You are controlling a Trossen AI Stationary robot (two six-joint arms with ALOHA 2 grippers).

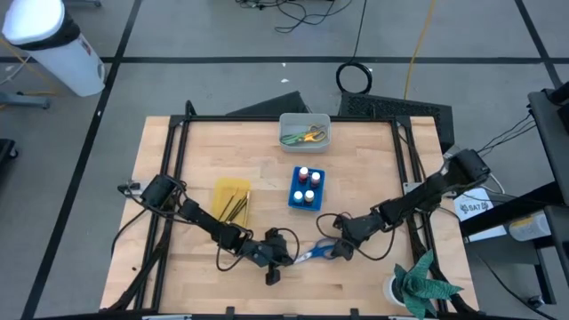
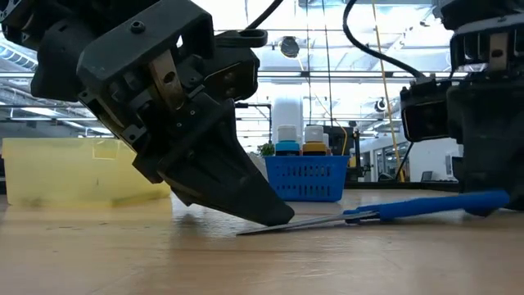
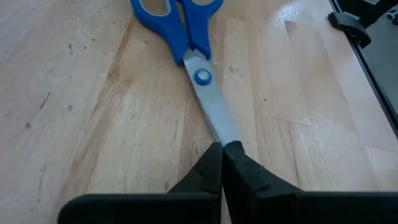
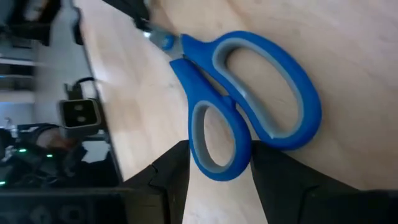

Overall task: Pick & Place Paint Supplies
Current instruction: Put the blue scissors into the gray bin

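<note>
Blue-handled scissors (image 1: 313, 252) lie flat on the bare wood of the table (image 1: 373, 169), near its front edge, blades closed. Left gripper (image 3: 222, 148): fingers pressed together, their tips meeting right at the blade tip; whether metal is pinched between them, cannot tell. In the low view the same gripper (image 2: 274, 215) leans down steeply, tip touching the wood where the blade ends. Handle end points away from these fingers, toward the other arm.

Right gripper (image 4: 219, 149): fingers apart, one on each side of the smaller handle loop, which sits between them. Contact with the plastic looks close on both sides, not certain. The larger loop lies just beyond the fingertips.

Farther out, behind both grippers toward the table's middle: blue tray (image 1: 307, 188) carrying small paint bottles (image 1: 308, 177) with white tops. Beside it, on the left arm's side, a yellow tray (image 1: 233, 198) with thin dark brushes (image 1: 235, 206) lying across it. At the far edge, a grey bin (image 1: 305, 131) holding green and yellow scissors (image 1: 302, 136).
</note>
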